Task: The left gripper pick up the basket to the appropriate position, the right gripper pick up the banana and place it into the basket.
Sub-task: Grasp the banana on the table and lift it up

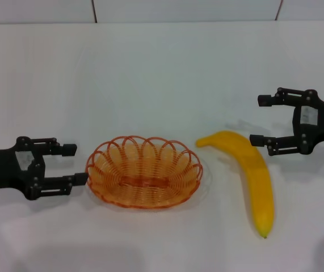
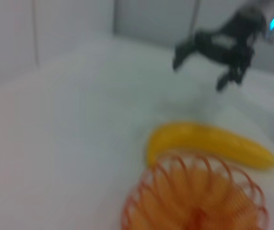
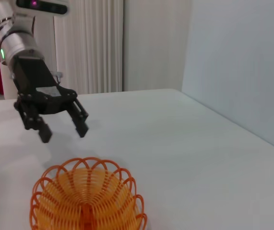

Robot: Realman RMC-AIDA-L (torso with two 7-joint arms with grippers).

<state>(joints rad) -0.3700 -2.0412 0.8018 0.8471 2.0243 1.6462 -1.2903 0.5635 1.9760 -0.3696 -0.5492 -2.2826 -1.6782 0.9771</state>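
Light, springy wire basket (image 1: pixel 144 171) sits just ahead of the wide-open, empty left gripper (image 1: pixel 78 165); its looped rim probably offers the best hold.

Smooth banana (image 1: pixel 247 173) lies just ahead of and below the open, empty right gripper (image 1: pixel 257 119); it likely bruises, so grip mid-body gently.

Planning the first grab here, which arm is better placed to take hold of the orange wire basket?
Left. The left gripper is open right beside the rim of the orange wire basket, while the right gripper is open on the far side of the yellow banana, so probably better kept for it.

Cut off and blurred
The basket (image 3: pixel 86 199) is cropped along its near rim in both wrist views; behind it, the banana (image 2: pixel 208 143) is blurred.
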